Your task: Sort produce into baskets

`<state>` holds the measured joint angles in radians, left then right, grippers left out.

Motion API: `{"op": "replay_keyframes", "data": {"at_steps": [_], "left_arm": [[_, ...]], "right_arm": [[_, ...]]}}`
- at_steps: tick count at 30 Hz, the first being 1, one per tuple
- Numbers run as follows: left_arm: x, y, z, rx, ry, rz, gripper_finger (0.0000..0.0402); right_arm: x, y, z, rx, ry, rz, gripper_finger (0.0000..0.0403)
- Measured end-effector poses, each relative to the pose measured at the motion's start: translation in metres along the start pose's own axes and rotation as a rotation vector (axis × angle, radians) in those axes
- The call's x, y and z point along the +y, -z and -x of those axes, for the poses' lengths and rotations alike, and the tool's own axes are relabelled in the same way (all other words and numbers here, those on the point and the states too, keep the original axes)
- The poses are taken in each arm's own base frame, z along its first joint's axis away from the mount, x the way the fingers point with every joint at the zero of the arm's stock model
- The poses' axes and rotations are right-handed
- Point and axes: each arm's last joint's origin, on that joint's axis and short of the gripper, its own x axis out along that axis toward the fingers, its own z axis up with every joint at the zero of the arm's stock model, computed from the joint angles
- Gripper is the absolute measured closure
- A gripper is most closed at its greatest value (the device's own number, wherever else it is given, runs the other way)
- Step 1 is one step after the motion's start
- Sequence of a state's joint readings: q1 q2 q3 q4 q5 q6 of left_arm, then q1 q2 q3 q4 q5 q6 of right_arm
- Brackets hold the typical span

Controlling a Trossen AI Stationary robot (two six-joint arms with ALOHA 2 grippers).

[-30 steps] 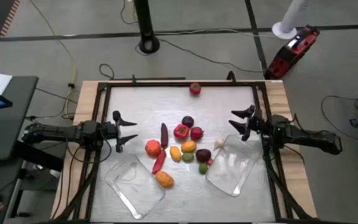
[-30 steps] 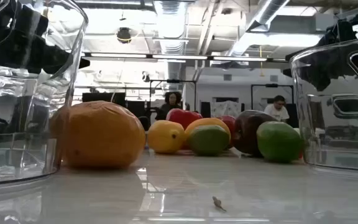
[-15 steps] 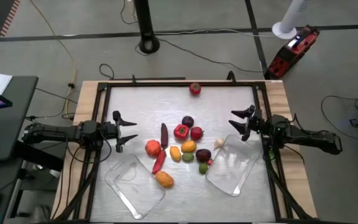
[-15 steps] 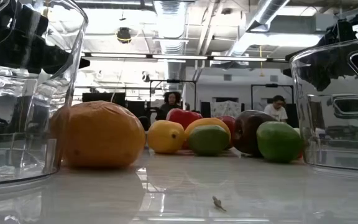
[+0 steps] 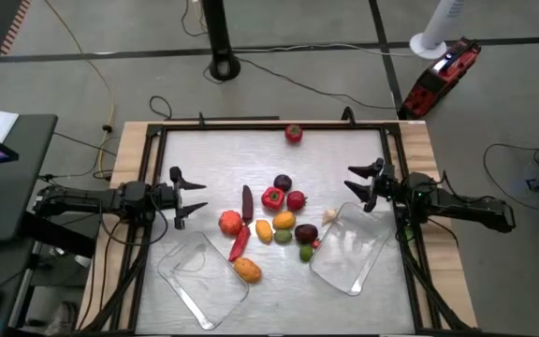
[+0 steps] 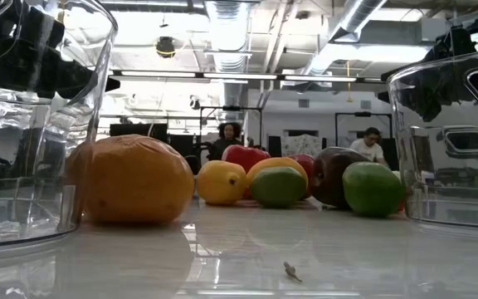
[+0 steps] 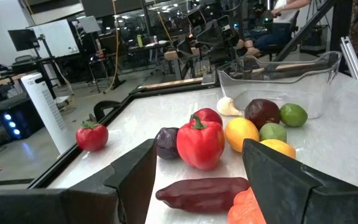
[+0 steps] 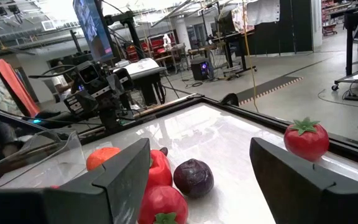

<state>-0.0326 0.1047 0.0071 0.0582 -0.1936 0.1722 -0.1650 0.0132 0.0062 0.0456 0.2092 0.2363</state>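
Observation:
The produce lies in a cluster at the table's middle: a red pepper (image 5: 272, 197), a dark purple round piece (image 5: 283, 183), a long dark purple piece (image 5: 247, 202), a red chilli (image 5: 240, 242), an orange piece (image 5: 247, 271), a green lime (image 5: 306, 252). A lone tomato (image 5: 294, 134) sits near the far edge. Two clear trays rest on the table, one near left (image 5: 202, 278), one at the right (image 5: 354, 248). My left gripper (image 5: 187, 196) is open at the left, clear of the produce. My right gripper (image 5: 357, 187) is open at the right, above the right tray's far end.
A black frame (image 5: 269, 125) borders the table. Bare tabletop lies toward the far edge and along the near edge. People sit in the room beyond the table (image 6: 231, 137). A small speck (image 6: 290, 269) lies on the near tabletop.

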Motion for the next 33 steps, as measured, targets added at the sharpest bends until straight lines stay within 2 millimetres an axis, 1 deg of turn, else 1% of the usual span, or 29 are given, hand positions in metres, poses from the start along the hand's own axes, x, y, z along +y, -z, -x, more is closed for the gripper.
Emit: {"op": "replay_keyframes", "data": {"at_steps": [33], "left_arm": [[0.0000,0.0000,0.0000,0.000,0.000,0.014,0.0176]], "right_arm": [[0.0000,0.0001,0.0000,0.000,0.000,0.000,0.0101]]}}
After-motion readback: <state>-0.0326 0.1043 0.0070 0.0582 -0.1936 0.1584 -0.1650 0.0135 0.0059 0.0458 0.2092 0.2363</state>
